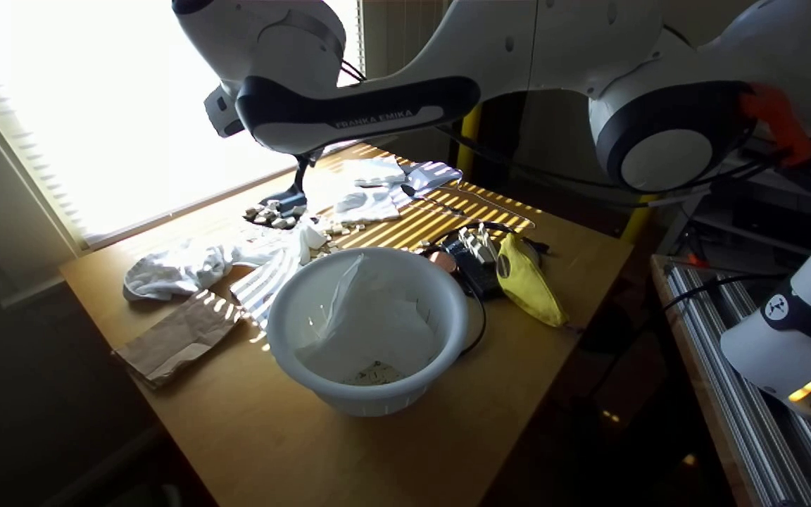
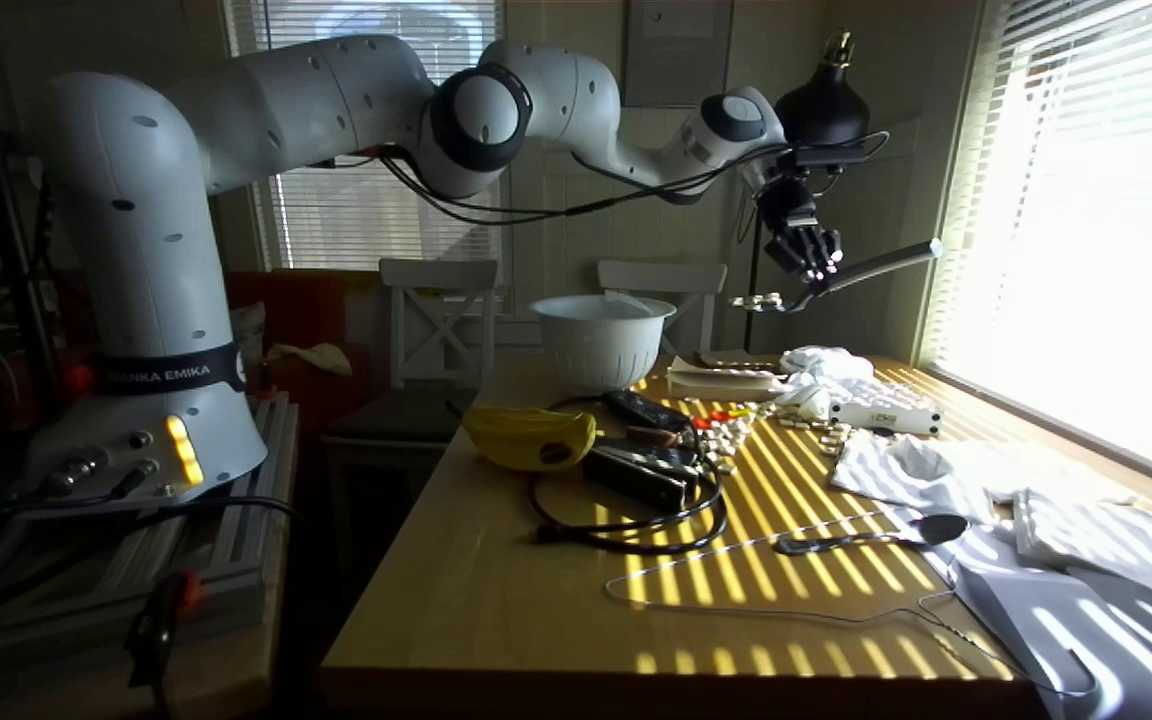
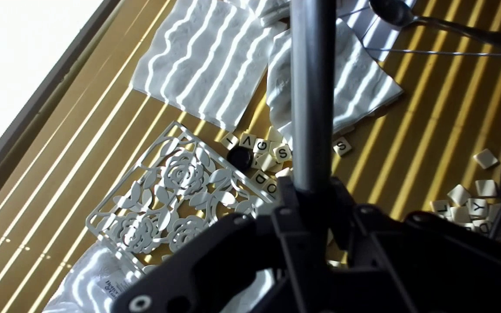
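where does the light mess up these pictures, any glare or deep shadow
In both exterior views the window beside the table is mostly blown out to white; in the wrist view sunlight stripes the table, the metal handle shows a pale sheen, and the gripper is mostly near-black, with little detail.

The arm (image 2: 316, 110) is outstretched, wrist (image 2: 708, 142) angled down, shadowed jaws apparently clamped nearly together.

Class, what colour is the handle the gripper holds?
The handle is silvery grey, clearest in the wrist view.
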`<state>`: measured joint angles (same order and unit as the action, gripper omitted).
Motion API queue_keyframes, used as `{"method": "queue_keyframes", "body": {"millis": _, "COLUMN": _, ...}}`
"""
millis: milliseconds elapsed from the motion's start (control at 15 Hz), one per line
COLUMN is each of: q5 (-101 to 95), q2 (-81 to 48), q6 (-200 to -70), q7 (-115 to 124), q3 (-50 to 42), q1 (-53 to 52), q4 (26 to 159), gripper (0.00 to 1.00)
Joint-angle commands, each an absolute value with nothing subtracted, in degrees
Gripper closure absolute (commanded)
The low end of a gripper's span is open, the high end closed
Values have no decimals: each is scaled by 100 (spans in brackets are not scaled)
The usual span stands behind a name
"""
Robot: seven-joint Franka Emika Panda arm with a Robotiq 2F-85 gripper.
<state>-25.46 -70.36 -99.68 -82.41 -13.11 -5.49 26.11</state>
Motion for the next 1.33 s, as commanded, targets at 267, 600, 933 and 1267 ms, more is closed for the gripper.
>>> {"method": "queue_keyframes", "body": {"millis": 267, "q5": -2526, "q2": -6988, "q6": -10471, "q7": -9651, "q3": -1141, "q1": -700, "q4": 2591, "gripper": 94}}
{"method": "queue_keyframes", "body": {"millis": 600, "q5": -2571, "q2": -7007, "q6": -10792, "q7": -10662, "q3": -1113, "q1": -834, "q4": 2569, "gripper": 94}}
{"method": "queue_keyframes", "body": {"millis": 933, "q5": -2495, "q2": -7058, "q6": -11040, "q7": -10716, "q3": -1173, "q1": -910, "q4": 2567, "gripper": 94}}
{"method": "queue_keyframes", "body": {"millis": 1267, "q5": -2479, "q2": -7224, "q6": -10918, "q7": -10735, "q3": -1156, "q1": -886, "q4": 2313, "gripper": 94}}
